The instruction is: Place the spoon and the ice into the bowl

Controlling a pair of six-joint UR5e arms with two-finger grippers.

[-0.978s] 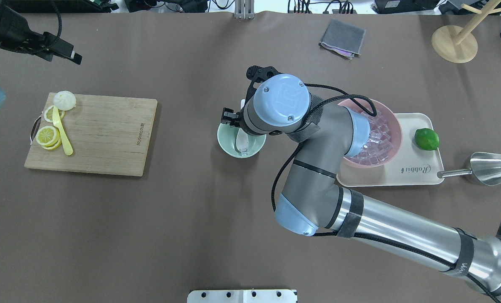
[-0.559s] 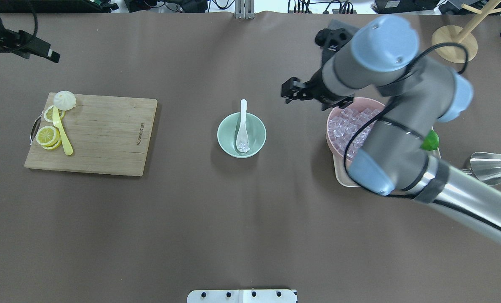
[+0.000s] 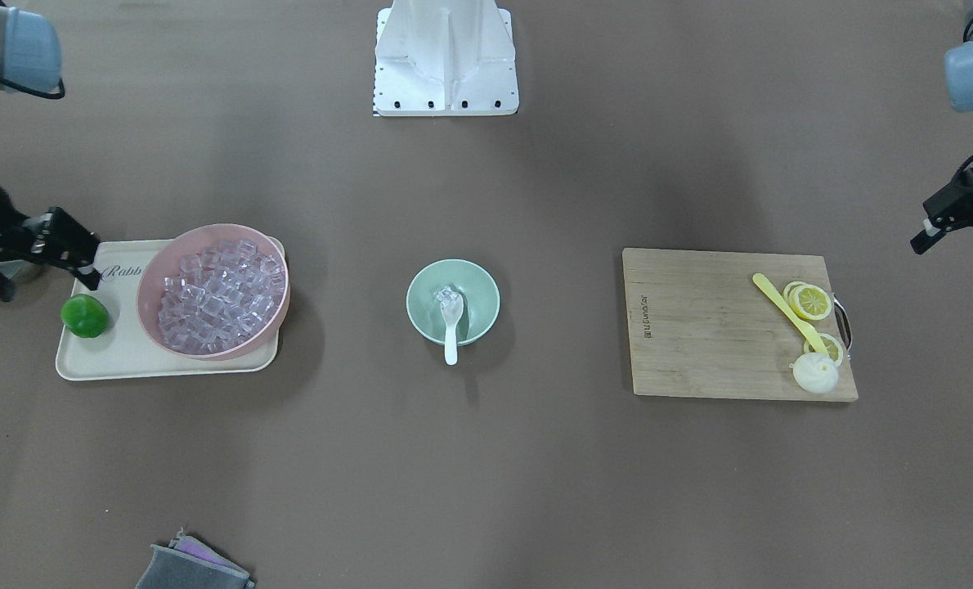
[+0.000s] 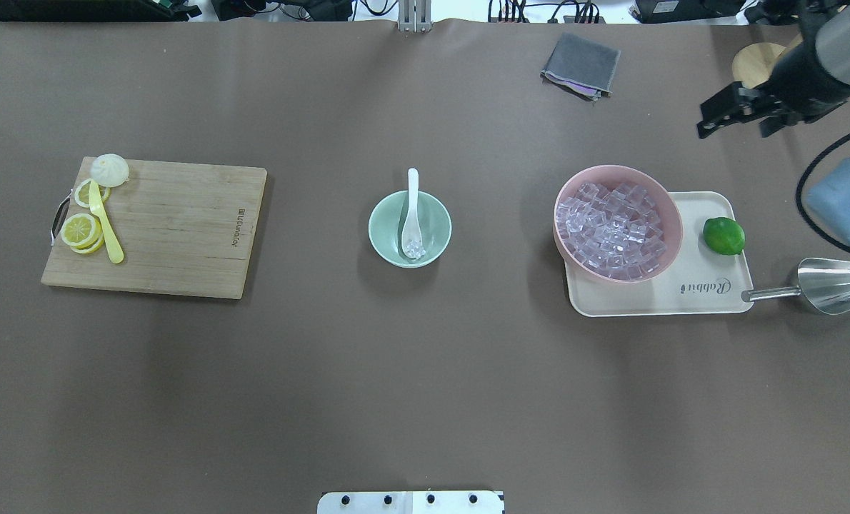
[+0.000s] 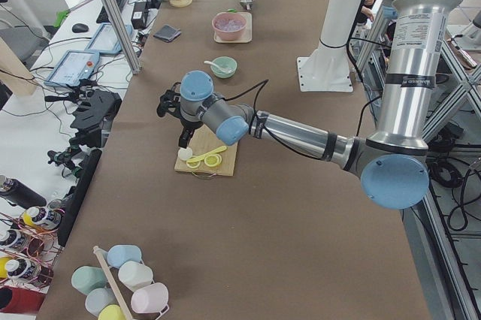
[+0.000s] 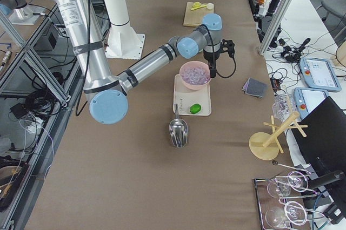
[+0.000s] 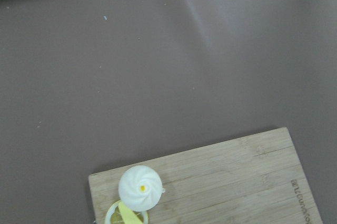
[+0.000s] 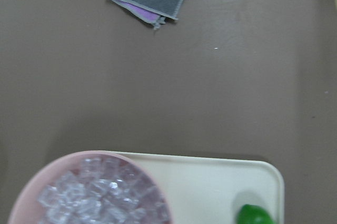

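Well, the white soup spoon (image 4: 412, 196) and ice cubes (image 4: 415, 248) sit in the mint-green bowl (image 4: 445, 223) — right gripper (image 3: 45, 280) and left gripper (image 3: 951, 255) look spread, empty; park both high, well clear.

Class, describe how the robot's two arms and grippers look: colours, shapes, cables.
Both the left arm and right arm are silver-grey tubes with grey joints, pale blue caps and black bands. A loose black cable runs outside each. The left gripper and right gripper are black and two-fingered.
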